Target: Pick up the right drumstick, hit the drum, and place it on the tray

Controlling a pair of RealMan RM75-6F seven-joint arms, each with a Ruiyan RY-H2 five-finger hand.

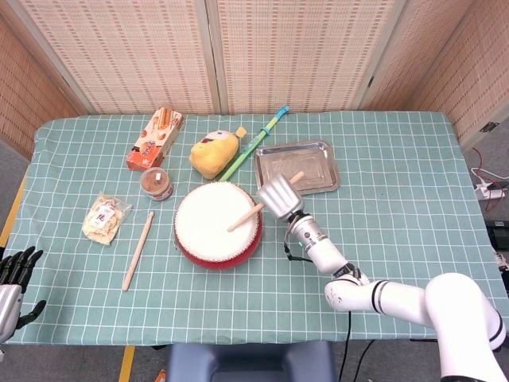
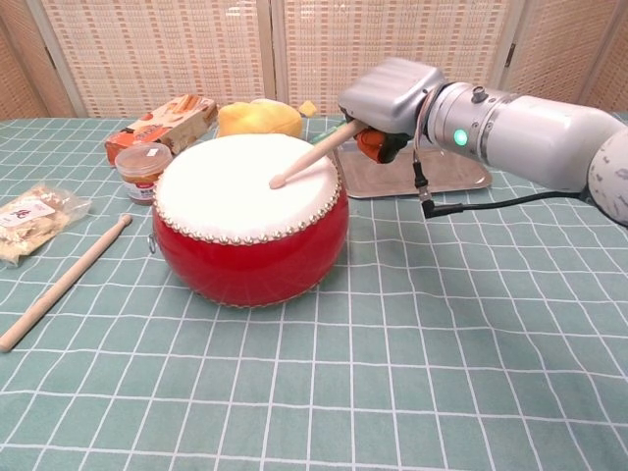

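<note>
A staged lab setup: woven folding screens (image 1: 262, 52) behind a table with checked green tablecloth (image 1: 398, 159).

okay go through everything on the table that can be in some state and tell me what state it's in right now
right hand: grips the right drumstick, over the drum's right edge
right drumstick: tilted down, tip on or just above the drumhead
drum: upright on the table
tray: bare
left drumstick: flat on the table, untouched
left hand: holds nothing, fingers apart
jar: lidded, upright

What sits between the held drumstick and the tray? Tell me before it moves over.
Nothing visible does. The right robot hand holds the drumstick with its tip at the drum head; the tray lies just behind the hand, its surface bare. The green stick lies left of the tray.
</note>
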